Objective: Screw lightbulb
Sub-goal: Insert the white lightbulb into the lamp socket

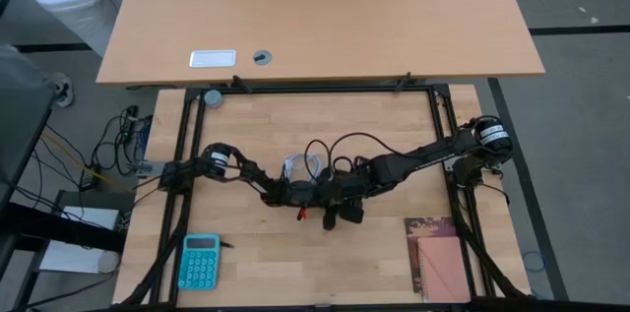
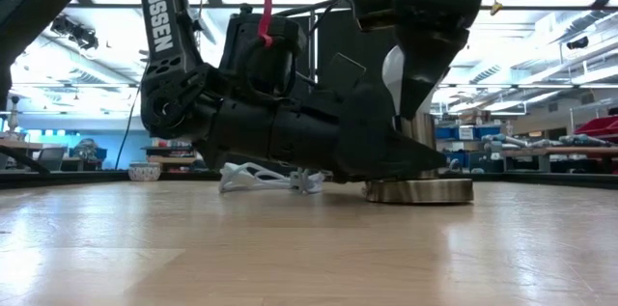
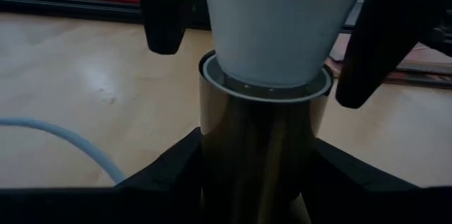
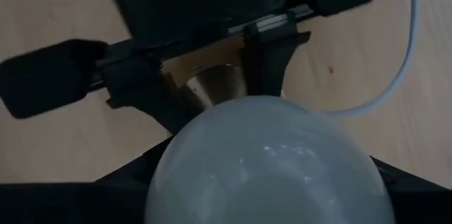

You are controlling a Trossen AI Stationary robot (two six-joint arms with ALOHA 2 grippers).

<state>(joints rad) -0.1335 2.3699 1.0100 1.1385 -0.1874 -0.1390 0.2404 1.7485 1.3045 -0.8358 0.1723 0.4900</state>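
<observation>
**Lightbulb seated in socket, both end effectors at bench centre**

Item 1, lightbulb [image 3: 272, 22]: white, standing upright with its narrow end down inside a brass-coloured socket tube [image 3: 258, 153]. The left wrist view shows that seating; the right wrist view shows the rounded globe [image 4: 265, 164] from above.

Item 2, left end effector [image 3: 258, 171]: low at the bench [image 1: 295, 263], its dark fingers closed against either side of the socket tube. The low view shows it lying almost flat beside the socket's round base disc [image 2: 420, 190].

Item 3, right end effector [image 4: 265, 196]: coming down from above, its fingers [image 3: 371, 47] set on either side of the bulb's globe. Whether they press the glass cannot be told.

Item 4, white cable [image 4: 395, 61]: curving over the wood near the socket.

Item 5, high view only: teal calculator [image 1: 200, 261] at the near left corner, reddish notebook [image 1: 441, 256] at the near right; the bulb is hidden under the arms there.
</observation>
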